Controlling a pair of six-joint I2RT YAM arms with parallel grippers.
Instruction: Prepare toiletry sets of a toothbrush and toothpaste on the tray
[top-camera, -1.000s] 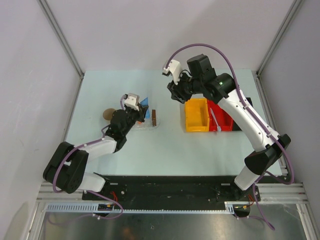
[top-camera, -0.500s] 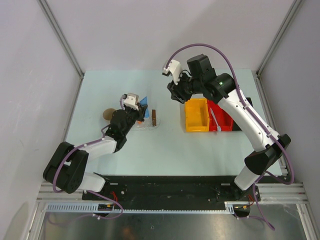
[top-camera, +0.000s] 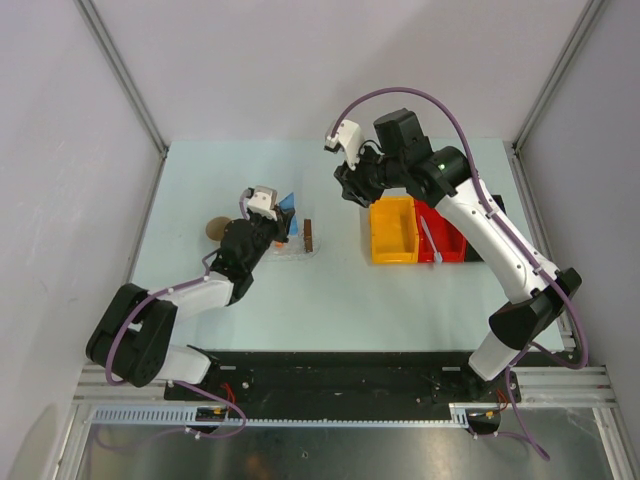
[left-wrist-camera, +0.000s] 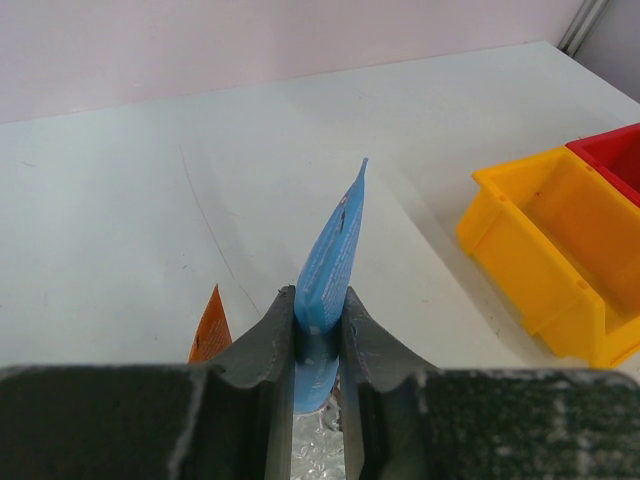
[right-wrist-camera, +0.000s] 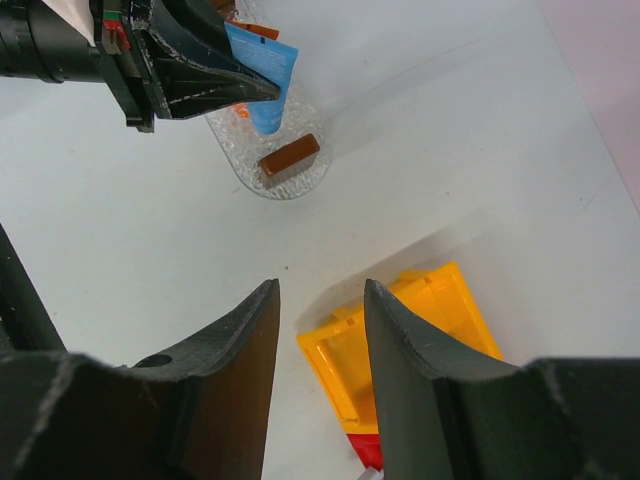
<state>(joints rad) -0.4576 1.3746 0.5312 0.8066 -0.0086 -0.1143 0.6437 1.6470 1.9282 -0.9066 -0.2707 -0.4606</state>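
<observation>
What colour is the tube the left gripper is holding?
Blue. The left wrist view shows the tube best, pinched in the left gripper.

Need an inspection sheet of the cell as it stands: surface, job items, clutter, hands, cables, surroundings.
Surface: pale table, faint scratch lines in the left wrist view.
Job's things: tray left of centre; blue toothpaste held upright over it; orange toothpaste beside it, mostly hidden; toothbrush in the red bin.
Clutter: yellow bin against the red bin; beige cup left of the tray.
Hands: left hand shut on the blue toothpaste; right hand open, empty, aloft between tray and bins.
Cables: purple cable looping over the right arm; second purple cable along the left arm; no snag seen.
Surroundings: grey walls with metal posts; nothing else seen.
</observation>
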